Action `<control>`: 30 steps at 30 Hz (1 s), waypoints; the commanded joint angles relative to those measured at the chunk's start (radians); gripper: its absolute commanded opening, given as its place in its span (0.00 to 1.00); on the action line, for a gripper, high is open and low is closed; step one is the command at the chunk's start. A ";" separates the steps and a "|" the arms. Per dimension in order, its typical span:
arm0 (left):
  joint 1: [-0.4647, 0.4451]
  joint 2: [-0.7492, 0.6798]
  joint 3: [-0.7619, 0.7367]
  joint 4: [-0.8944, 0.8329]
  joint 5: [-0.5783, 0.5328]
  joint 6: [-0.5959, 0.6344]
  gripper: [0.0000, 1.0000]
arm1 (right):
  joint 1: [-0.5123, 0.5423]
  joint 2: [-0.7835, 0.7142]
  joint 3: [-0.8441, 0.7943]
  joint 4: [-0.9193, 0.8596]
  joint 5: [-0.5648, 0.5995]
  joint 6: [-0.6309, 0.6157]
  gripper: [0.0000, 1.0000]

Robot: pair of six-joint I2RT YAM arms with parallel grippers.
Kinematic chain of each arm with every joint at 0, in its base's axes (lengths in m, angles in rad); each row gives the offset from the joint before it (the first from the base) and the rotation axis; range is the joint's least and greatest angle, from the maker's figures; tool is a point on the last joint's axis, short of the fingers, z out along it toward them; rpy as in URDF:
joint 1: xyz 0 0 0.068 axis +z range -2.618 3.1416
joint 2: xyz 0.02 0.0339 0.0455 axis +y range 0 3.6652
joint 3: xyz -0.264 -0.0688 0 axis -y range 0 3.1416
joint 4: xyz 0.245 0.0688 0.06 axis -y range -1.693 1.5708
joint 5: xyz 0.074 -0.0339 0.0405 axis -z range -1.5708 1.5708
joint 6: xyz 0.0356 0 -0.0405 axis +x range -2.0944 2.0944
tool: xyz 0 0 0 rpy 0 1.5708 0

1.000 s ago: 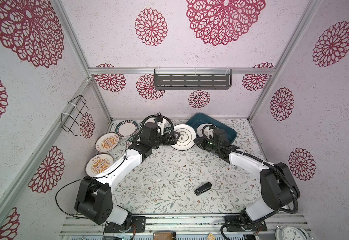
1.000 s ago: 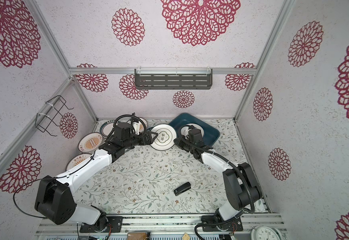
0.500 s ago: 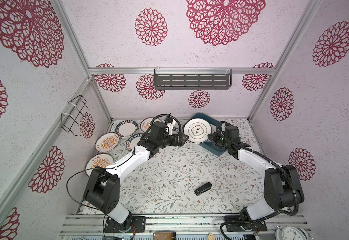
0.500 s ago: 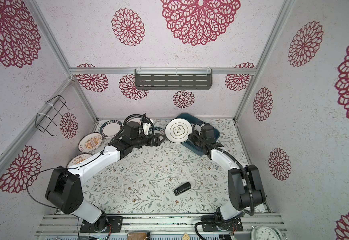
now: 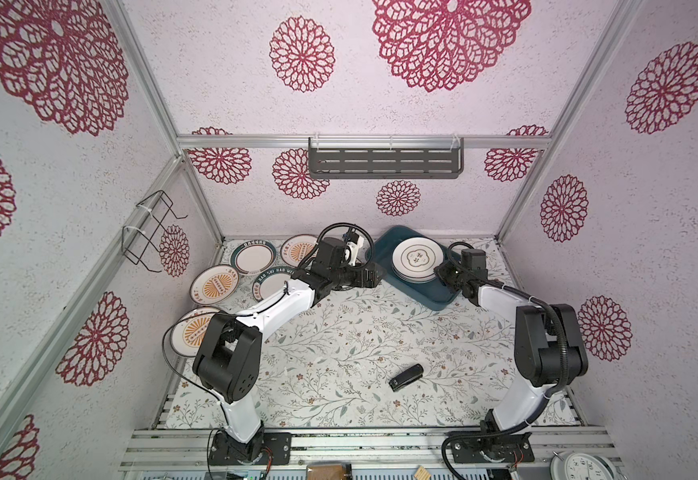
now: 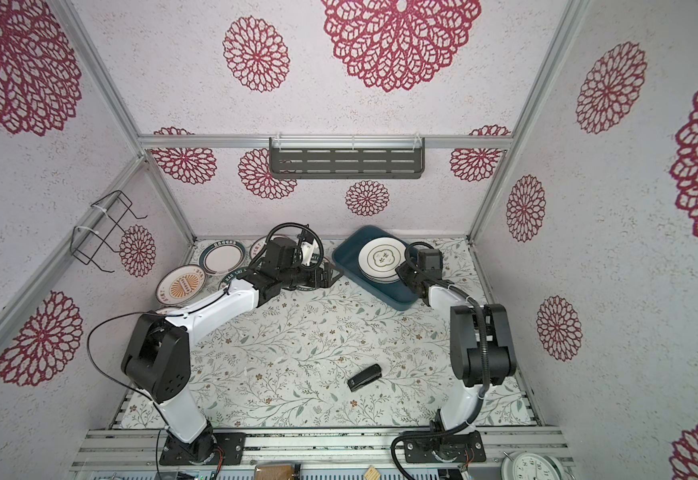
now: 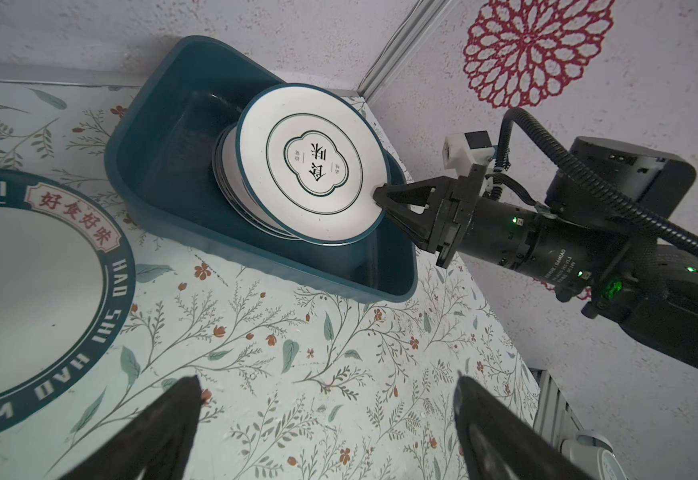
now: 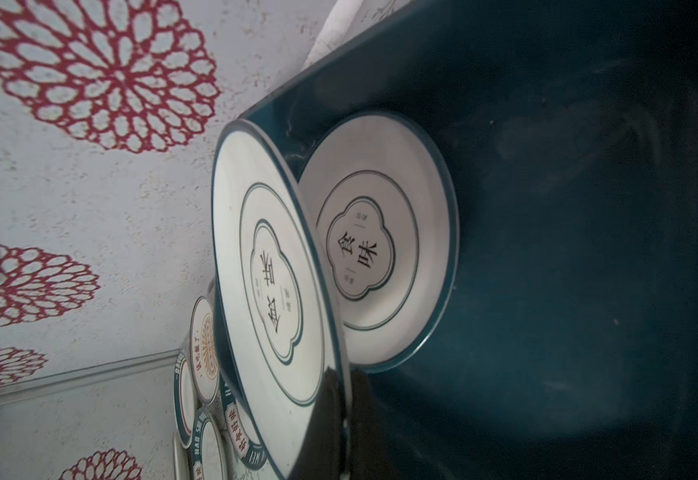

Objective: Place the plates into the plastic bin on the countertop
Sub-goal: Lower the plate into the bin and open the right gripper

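Right fingers [image 7: 401,195] gripping ringed plate [image 7: 314,166] by rim over stack [image 7: 225,176] in half-bare bin [image 7: 255,257], left fingers [image 7: 164,428] wide

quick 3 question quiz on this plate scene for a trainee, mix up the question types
1. True or false: the right jaws are shut on the rim of the ringed plate, tilted above the plastic bin.
2. The left jaws are: A) open and empty B) shut on a plate C) gripping the bin wall.
3. What lies alone toward the front of the countertop?
Key: 1 true; 2 A; 3 a small black object.
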 commanded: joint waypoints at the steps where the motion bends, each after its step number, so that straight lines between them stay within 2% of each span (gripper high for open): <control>1: -0.006 0.029 0.051 -0.027 0.007 0.035 0.97 | -0.008 0.020 0.074 0.066 0.024 0.019 0.00; 18: -0.002 0.070 0.097 -0.065 -0.023 0.052 0.97 | -0.011 0.153 0.158 0.017 0.066 0.020 0.00; 30: 0.004 0.053 0.095 -0.085 -0.048 0.048 0.97 | -0.011 0.201 0.200 -0.018 0.041 0.004 0.02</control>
